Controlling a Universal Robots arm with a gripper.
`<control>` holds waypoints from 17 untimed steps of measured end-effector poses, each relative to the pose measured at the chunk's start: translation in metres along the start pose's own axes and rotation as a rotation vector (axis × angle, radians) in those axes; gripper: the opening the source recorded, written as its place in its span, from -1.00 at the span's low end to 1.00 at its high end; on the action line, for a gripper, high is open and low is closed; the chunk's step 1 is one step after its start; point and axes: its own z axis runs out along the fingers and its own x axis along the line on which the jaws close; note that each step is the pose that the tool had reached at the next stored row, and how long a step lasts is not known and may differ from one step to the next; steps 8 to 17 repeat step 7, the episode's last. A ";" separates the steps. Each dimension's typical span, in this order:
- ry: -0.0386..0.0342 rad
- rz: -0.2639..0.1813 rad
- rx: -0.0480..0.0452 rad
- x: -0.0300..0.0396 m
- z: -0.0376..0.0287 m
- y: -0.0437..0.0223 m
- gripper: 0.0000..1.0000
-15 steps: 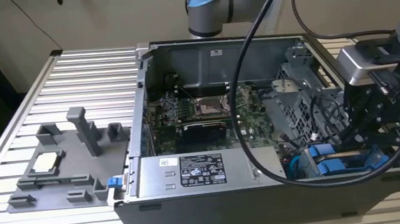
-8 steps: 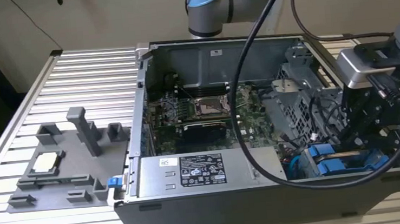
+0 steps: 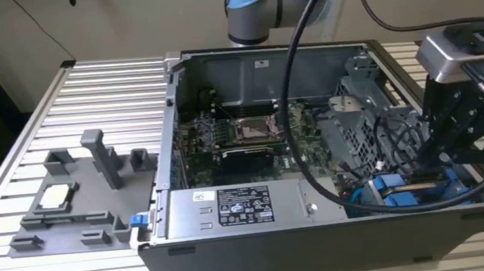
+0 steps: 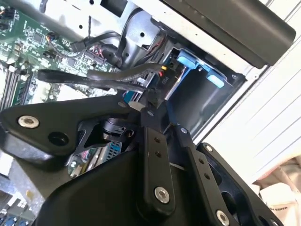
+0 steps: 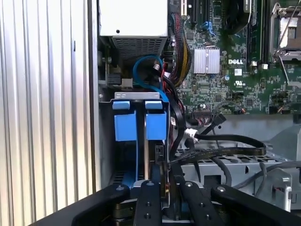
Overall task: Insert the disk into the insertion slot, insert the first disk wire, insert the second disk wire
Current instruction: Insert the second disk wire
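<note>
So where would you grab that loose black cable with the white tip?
Probably at the white plug itself, coming in through the open side of the computer case: the plug is rigid, while the black cable behind it is thin and floppy.

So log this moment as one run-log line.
gripper: at blue-railed grey metal drive bay | holding: black cable end, apparently | blue-framed disk: seated in bay | case: open

The gripper's own body hides the fingers (image 5: 162, 188) and their grip.

Arm (image 3: 257, 6) reaching over, wrist angled down; claw (image 5: 164, 176) fingers close together, nearly shut.
</note>
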 end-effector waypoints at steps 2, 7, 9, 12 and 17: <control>-0.0007 0.000 0.0000 -0.0004 -0.0066 0.0000 -0.53; -0.0019 0.000 0.0000 -0.0004 -0.0071 0.0000 -0.53; -0.0019 0.000 0.0000 -0.0004 -0.0071 0.0000 -0.53; -0.0019 0.000 0.0000 -0.0004 -0.0071 0.0000 -0.53; -0.0019 0.000 0.0000 -0.0004 -0.0071 0.0000 -0.53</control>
